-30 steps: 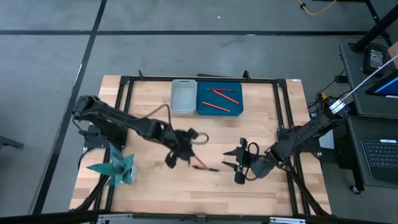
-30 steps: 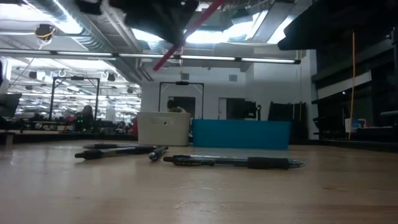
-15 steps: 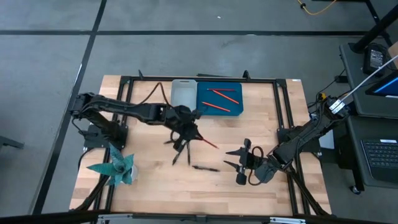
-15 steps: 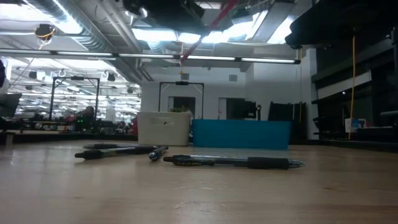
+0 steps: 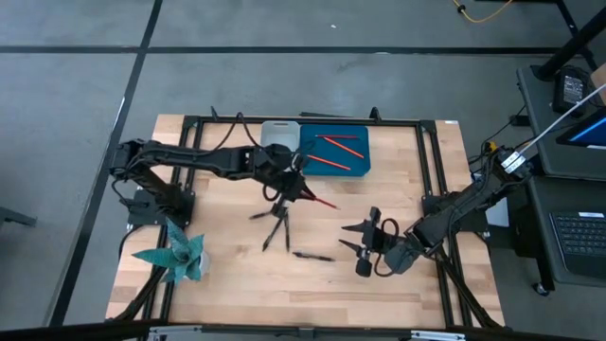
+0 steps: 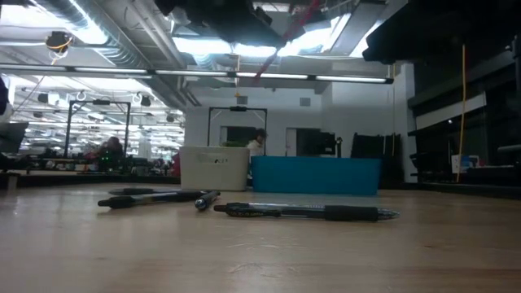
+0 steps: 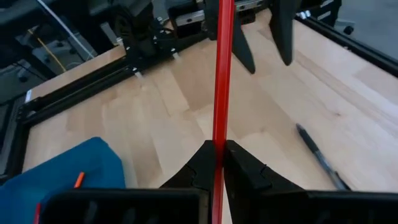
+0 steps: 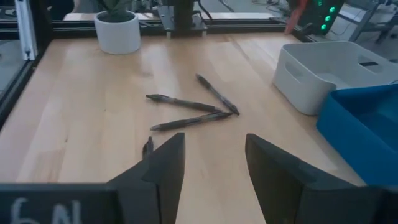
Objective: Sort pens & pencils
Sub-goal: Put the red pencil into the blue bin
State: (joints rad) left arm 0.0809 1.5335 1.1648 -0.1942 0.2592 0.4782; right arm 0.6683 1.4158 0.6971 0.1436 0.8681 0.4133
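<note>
My left gripper (image 5: 294,188) is above the table's middle, just near of the blue tray (image 5: 362,169), shut on a red pencil (image 5: 320,201). The left wrist view shows the gripper (image 7: 218,151) with the pencil (image 7: 222,68) running out ahead of it. Three more red pencils (image 5: 333,143) lie flat in the tray. Four black pens (image 5: 276,228) lie flat on the wood, one (image 5: 312,256) closer to my right gripper (image 5: 365,242). That gripper hovers open right of the pens; its wrist view (image 8: 214,163) looks across at them (image 8: 189,112). My left gripper pinches the red pencil's shaft (image 7: 219,138) between its two fingertips (image 7: 202,158). Most of the pencil sticks out ahead, along the fingers. It is lifted clear of the table and slants, as the low view shows (image 6: 286,34).
A white bin (image 5: 279,159) stands left of the blue tray at the far edge. A teal plant (image 5: 180,256) in a white pot (image 8: 118,32) sits at the near left. A black frame (image 5: 431,152) borders the table. Bare wood lies between the pens and the near edge.
My left gripper has carried the lifted pencil from above the pens toward the far edge and to the right, closer to the blue tray, staying shut on it. The pens have not moved.
</note>
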